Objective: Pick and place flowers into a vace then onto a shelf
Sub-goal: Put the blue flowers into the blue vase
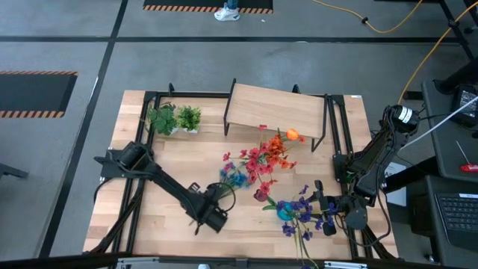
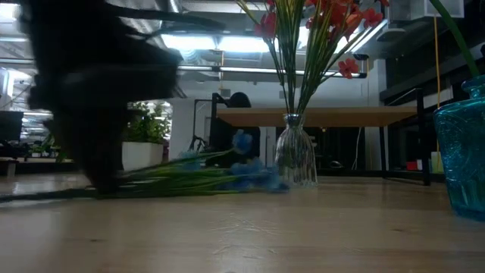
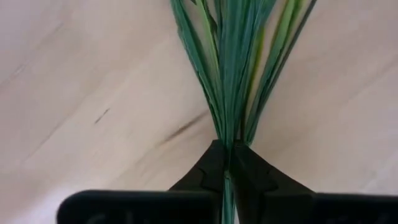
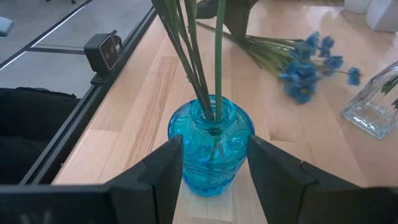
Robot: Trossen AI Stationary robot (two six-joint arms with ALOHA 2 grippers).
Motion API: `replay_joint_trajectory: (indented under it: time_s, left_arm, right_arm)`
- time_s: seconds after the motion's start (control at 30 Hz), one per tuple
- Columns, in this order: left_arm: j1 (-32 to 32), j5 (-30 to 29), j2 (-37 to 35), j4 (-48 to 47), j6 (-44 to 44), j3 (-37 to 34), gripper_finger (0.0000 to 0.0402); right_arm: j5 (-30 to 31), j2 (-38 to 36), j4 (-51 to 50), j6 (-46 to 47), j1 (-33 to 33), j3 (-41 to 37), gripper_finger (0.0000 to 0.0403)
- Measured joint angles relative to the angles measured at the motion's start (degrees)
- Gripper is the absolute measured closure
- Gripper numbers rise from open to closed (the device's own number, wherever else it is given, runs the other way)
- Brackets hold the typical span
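Trouble could come from the thin stems: the left gripper (image 3: 227,163) is pinched tight on the green stems of the blue flowers (image 1: 234,176), which lie flat on the table (image 1: 149,224) near its middle, and the hold sits far from the blossoms. I think the heavy blue heads might droop or swing when lifted, and a stem could slip out of the bunch. From the table's middle, the clear vase (image 2: 295,158) with the red and orange flowers (image 1: 267,158) stands just beside the blue heads at about 2 o'clock, so a sideways swing could knock it over. The shelf (image 1: 275,109) sits at 12 o'clock, with nothing on it that I can see. Two small potted plants (image 1: 175,119) stand at about 10 o'clock, well apart from the work. The right gripper (image 4: 214,163) is at about 4 o'clock, with its fingers pointing toward the blue vase (image 4: 210,144), which holds purple flowers (image 1: 299,213); I cannot tell if the fingers press on the glass. That vase and arm are near the path to any vase, so the long stems could brush them. A person's shoe (image 1: 227,13) shows on the floor past 12 o'clock.
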Motion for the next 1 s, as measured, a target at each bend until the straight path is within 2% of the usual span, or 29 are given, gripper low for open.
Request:
replay_joint_trajectory:
  time_s: [0.27,0.5,0.7,0.83,0.93,1.0]
  left_arm:
    - [-5.14,-0.42,-6.24,-5.43,0.0,-0.18,0.0394]
    - [-11.16,-12.07,-11.09,-4.84,-0.87,-0.07,0.0394]
    - [-14.83,-17.96,-12.87,-3.44,1.18,-0.03,0.0395]
    - [-16.28,-21.02,-13.08,0.63,5.93,-0.03,0.0395]
    - [-16.87,-22.99,-13.08,4.21,9.88,-0.01,0.0395]
    - [-16.92,-23.88,-13.08,6.36,12.83,0.01,0.0396]
  right_arm:
    - [0.0,0.0,0.03,-0.07,0.0,0.0,0.0222]
    - [-0.06,0.0,-1.15,-2.83,0.03,4.07,0.0222]
    - [-0.25,0.0,-9.03,-7.8,0.37,12.01,0.0222]
    - [-6.01,0.0,-13.38,-7.63,0.72,17.25,0.0222]
    - [-11.51,0.0,-13.31,-7.91,1.21,19.94,0.0222]
    - [-12.93,0.0,-12.41,-9.0,1.48,21.24,0.0222]
